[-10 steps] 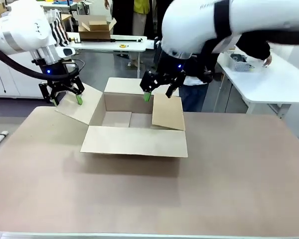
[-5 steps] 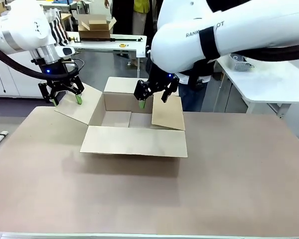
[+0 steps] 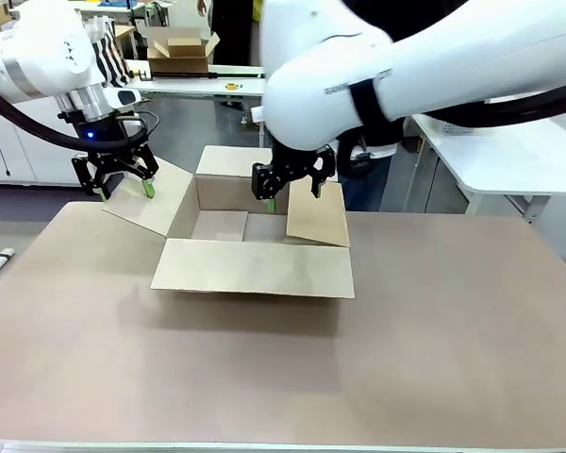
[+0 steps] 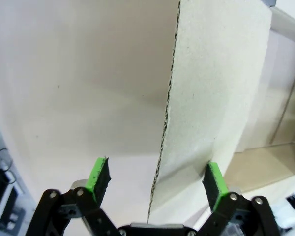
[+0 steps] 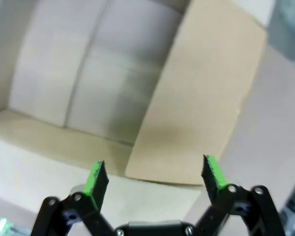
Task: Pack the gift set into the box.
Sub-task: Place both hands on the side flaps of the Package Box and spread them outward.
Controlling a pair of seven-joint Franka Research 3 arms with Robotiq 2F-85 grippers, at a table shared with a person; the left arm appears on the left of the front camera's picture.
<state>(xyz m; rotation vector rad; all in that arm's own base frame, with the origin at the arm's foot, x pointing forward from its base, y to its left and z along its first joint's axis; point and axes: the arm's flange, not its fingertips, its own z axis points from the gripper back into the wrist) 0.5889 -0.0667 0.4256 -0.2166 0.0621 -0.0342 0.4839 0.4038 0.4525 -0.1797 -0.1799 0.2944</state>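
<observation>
Box (image 3: 255,269) sits open mid-table (image 3: 434,359), interior bare, three flaps splayed, the right one folded inward. Plain brown corrugated board, matte; probably light, with stiff panels hinging at the creases. Best pinched across a flap's thin free edge. Left end effector (image 3: 127,189) is spread wide, straddling the left flap (image 4: 216,98) and gripping nothing. Right end effector (image 3: 292,192) is spread wide above the right flap (image 5: 196,98), also empty.

left arm (image 3: 40,52) and right arm (image 3: 434,52) are glossy white, rounded; the right wears a black band (image 3: 366,99) and faint lettering (image 3: 344,88). a thick black cable (image 3: 24,130) hangs off the left. left gripper (image 3: 126,192) and right gripper (image 3: 292,194): black, green pads (image 4: 99,174).
</observation>
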